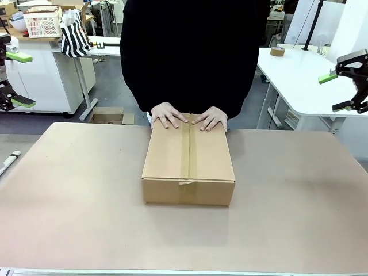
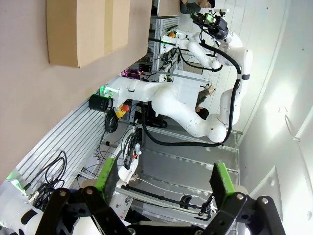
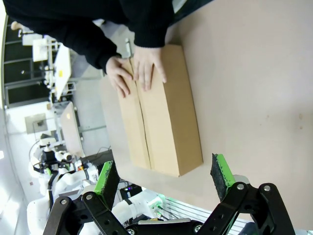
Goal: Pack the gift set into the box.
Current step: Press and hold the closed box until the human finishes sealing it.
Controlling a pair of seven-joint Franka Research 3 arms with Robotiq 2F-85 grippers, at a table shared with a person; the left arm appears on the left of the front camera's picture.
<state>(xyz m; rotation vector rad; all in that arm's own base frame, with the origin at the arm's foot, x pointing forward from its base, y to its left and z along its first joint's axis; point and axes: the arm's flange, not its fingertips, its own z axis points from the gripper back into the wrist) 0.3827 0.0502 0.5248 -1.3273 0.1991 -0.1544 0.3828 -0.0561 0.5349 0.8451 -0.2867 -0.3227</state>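
Note:
The box [image 1: 188,165] lies shut in the middle of the table [image 1: 75,195], a tape strip running along its top seam. A person in a black top rests both hands [image 1: 190,118] on the box's far edge. The gift set is out of view. My left gripper [image 1: 22,79] hangs open in the air at the far left, well off the box. My right gripper [image 1: 335,92] hangs open at the far right, also high and apart from it. In the right wrist view the open gripper [image 3: 164,178] looks down on the box [image 3: 161,112]. The left wrist view has the open gripper [image 2: 164,181] and a corner of the box [image 2: 93,29].
A white side table [image 1: 305,80] with a tape roll [image 1: 277,51] stands at the back right. A striped bag [image 1: 75,34] and a white basket [image 1: 43,24] sit at the back left. A small open carton [image 1: 109,117] is on the floor behind the table.

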